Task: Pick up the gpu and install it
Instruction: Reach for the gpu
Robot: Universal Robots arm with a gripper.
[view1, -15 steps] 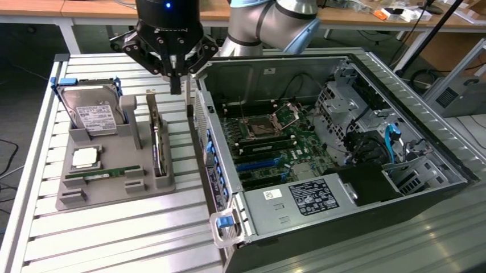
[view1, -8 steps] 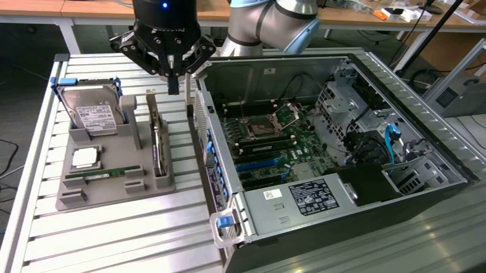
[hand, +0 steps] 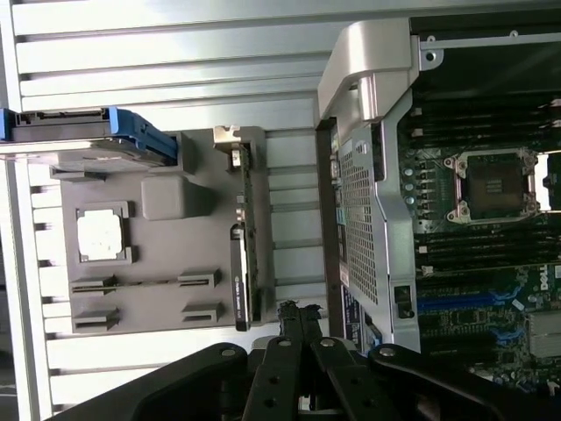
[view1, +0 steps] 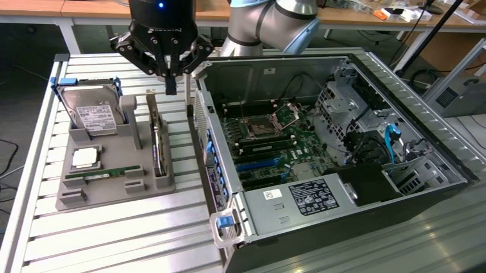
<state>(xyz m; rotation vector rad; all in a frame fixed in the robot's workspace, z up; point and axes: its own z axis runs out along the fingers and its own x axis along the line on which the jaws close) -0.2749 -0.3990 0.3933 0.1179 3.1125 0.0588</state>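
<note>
**Shut hand above the gpu in its tray**

A slatted aluminium worktop [view1: 114, 239] [hand: 175, 79] carries everything. On the exterior view's right lies an open black computer tower case [view1: 410, 108] [hand: 364, 61] on its side, with its green motherboard [view1: 304, 136] [hand: 473, 263] exposed. On the exterior view's left, just beside the case, sits a grey moulded parts tray [view1: 114, 190] [hand: 166, 272].

The black hand [view1: 171, 88] [hand: 294, 311] of the grey robot arm [view1: 266, 25] hangs over the strip between tray and case. Its fingers are pressed together and grip nothing.

The gpu [view1: 157, 142] [hand: 245, 254], a thin green card with a black cooler, stands on 1 long edge in the tray slot nearest the case, near the hand.

A silver hard drive with a white label and blue carrier [view1: 95, 114] [hand: 88, 132] leans in the tray's far corner. In front of it lie 1 square silver processor chip [view1: 85, 157] [hand: 99, 235] and 1 slim green memory stick [view1: 102, 172] [hand: 140, 282].
</note>
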